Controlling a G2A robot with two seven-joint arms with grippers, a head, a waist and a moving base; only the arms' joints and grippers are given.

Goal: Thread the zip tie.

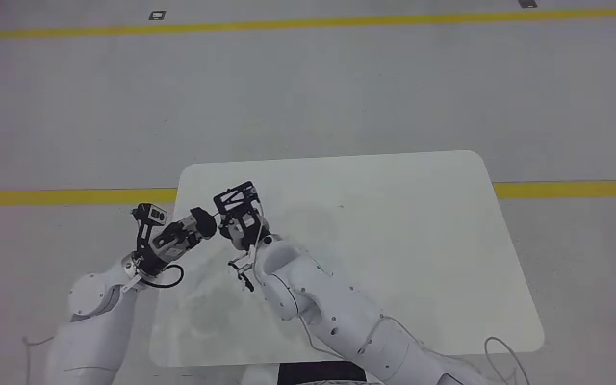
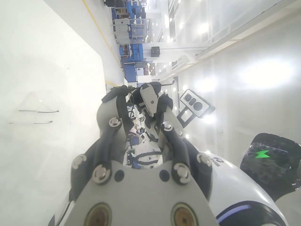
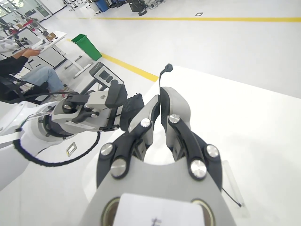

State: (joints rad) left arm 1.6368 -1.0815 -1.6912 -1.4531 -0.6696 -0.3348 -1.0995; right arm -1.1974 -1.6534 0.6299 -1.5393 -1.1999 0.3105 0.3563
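Observation:
My right gripper [image 3: 160, 99] is shut on a black zip tie [image 3: 160, 81]. The tie's strap stands up out of the fingertips and its square head [image 3: 168, 67] curls over at the end. My left gripper [image 3: 124, 102] sits close beside it, level with it, open, with nothing between its pads. In the left wrist view the left gripper [image 2: 141, 97] frames the right gripper's fingers [image 2: 150, 99] just beyond its tips. From above, both grippers [image 1: 204, 223] [image 1: 229, 229] meet over the white table [image 1: 385, 241] near its left edge.
Two spare zip ties [image 2: 38, 112] [image 2: 42, 122] lie on the table by a clear plastic sleeve [image 2: 33, 99]. Another tie [image 3: 231, 197] lies beside a clear strip below the right wrist. The table's rounded left corner [image 1: 188, 178] is close to both grippers.

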